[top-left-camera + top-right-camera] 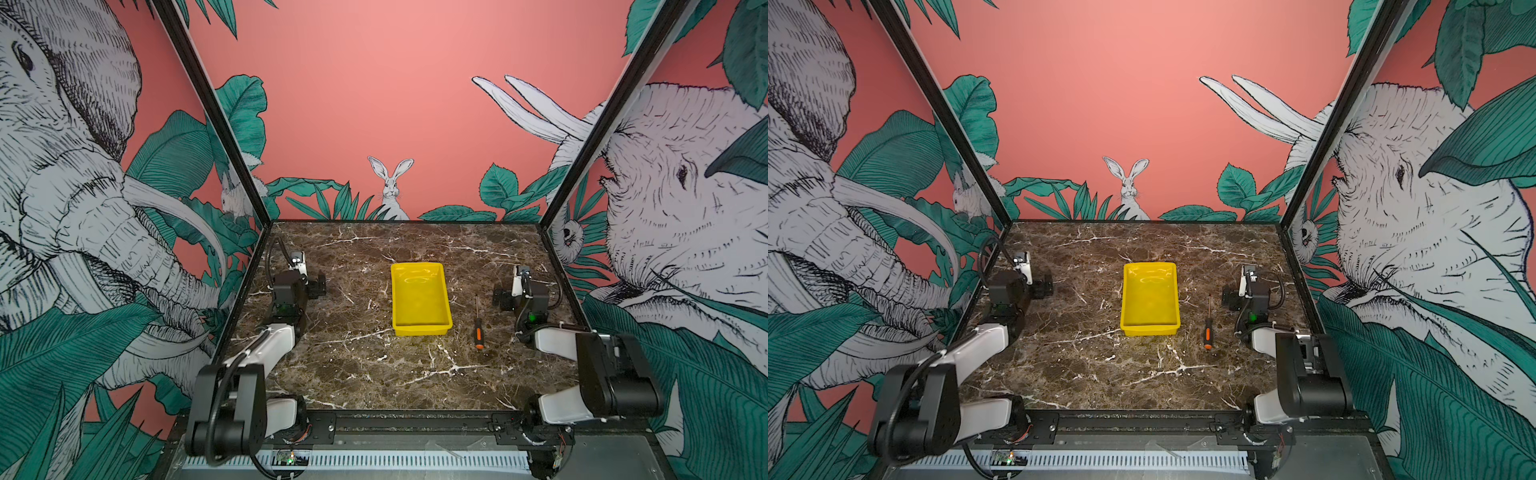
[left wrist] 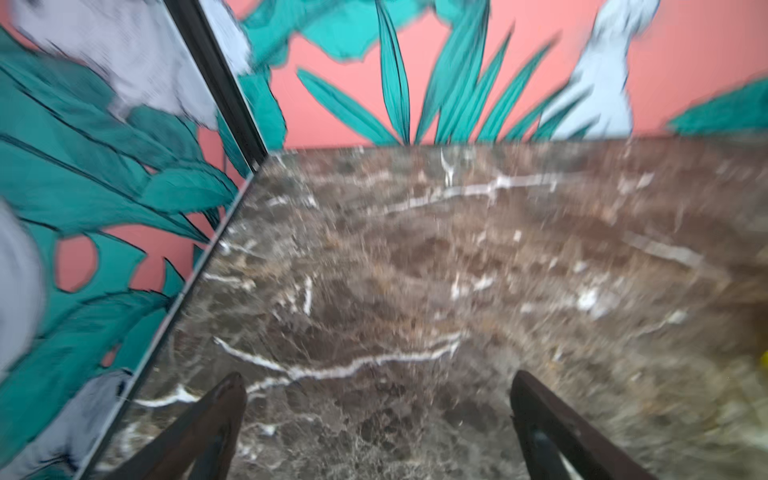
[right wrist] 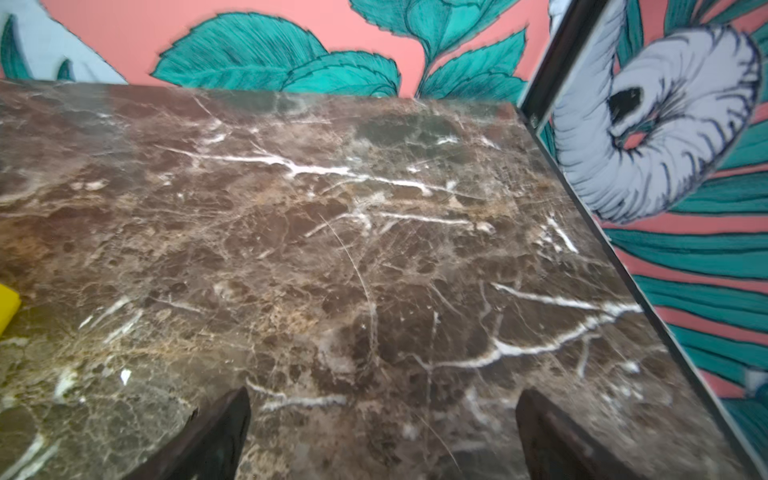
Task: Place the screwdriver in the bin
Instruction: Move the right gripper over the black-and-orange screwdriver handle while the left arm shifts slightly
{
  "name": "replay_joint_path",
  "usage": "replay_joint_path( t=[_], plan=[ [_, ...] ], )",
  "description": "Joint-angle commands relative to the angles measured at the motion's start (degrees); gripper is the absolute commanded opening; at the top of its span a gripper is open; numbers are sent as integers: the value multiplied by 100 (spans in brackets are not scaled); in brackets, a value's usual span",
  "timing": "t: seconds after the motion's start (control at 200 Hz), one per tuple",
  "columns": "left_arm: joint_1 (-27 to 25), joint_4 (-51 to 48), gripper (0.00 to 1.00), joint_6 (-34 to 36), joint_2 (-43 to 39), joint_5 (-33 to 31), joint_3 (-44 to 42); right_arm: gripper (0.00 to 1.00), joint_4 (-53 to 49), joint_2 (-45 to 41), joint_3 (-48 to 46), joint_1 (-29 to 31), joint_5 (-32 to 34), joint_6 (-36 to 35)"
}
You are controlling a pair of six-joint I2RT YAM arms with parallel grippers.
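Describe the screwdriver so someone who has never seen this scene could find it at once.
Start at the brown marble table and find the yellow bin at its middle. Just right of it, flat on the marble, lies the screwdriver: slim, black-and-orange handle toward the camera, thin dark shaft pointing away.

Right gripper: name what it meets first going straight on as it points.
The right gripper, jaws open, faces bare marble tabletop, likely met first since it seems tilted down; otherwise the leaf-painted back wall. The bin lies off that line.
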Motion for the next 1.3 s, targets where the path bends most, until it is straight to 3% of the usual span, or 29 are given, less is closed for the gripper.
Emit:
replay_joint_path(
  t=[0.0,0.165,0.45,0.575,0.806,1.081,1.296],
  plan=[
    [29,-2024,100,-360,-550,603,620,99,-1497,-514,730,12,-120,596],
    [28,-3657,100,-692,-550,674,1510,99,-3495,-1167,1740,142,-298,1657],
    [34,-3523,100,-532,-350,1122,1487,99,-6248,-1475,2888,441,-854,1758],
    [33,-3546,100,-548,-346,1199,1470,99,-6538,-1584,2692,790,-660,1492],
    [10,-3554,100,-653,-193,1655,1533,99,-6737,-1525,2198,1113,-1427,1643],
    [-447,-3722,100,-1265,-304,1874,1599,93,-6782,-1277,1591,1748,-1176,1976],
    [-658,-3915,100,-1786,-1004,2098,1307,86,-6572,-859,1351,1928,-1035,2216]
  ],
)
